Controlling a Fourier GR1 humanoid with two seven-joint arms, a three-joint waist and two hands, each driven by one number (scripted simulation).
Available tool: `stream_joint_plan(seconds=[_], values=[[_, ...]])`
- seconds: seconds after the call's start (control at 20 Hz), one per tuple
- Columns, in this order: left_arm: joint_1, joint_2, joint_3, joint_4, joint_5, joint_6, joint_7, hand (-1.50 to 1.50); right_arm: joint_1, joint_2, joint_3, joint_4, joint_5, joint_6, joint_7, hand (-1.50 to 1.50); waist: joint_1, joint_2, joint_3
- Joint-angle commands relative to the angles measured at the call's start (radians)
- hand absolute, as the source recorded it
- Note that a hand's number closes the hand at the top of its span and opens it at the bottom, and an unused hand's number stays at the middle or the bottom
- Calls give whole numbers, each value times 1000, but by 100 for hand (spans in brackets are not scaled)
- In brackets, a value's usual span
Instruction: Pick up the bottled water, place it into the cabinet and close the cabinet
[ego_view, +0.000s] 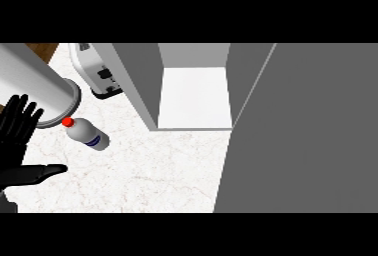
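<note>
A white water bottle (88, 134) with a red cap and blue label stands on the pale marble counter, left of the grey cabinet (193, 85), whose door (303, 130) hangs open, white interior exposed.

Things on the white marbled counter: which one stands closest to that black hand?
The clear water bottle with the red cap, just right of the open left hand. The white toaster and the open grey cabinet sit farther away.
</note>
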Motion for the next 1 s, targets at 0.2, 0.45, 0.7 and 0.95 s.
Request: stream_joint_plan(seconds=[0.2,0.45,0.7,0.95], values=[[-109,20,8,335,-50,-42,-141,-150,-13,-8,52,-58,108,-35,36,-150,-4,1,0],[-112,64,48,561,-63,-118,-298,-150,9,-48,61,-120,86,-46,63,-150,-9,1,-1],[-190,34,7,700,-136,-79,-391,-150,25,-56,118,-117,132,-84,44,-150,-10,0,-1],[-280,59,25,940,-176,-86,-559,-150,-19,-53,140,-61,150,-107,30,-150,-16,3,-2]])
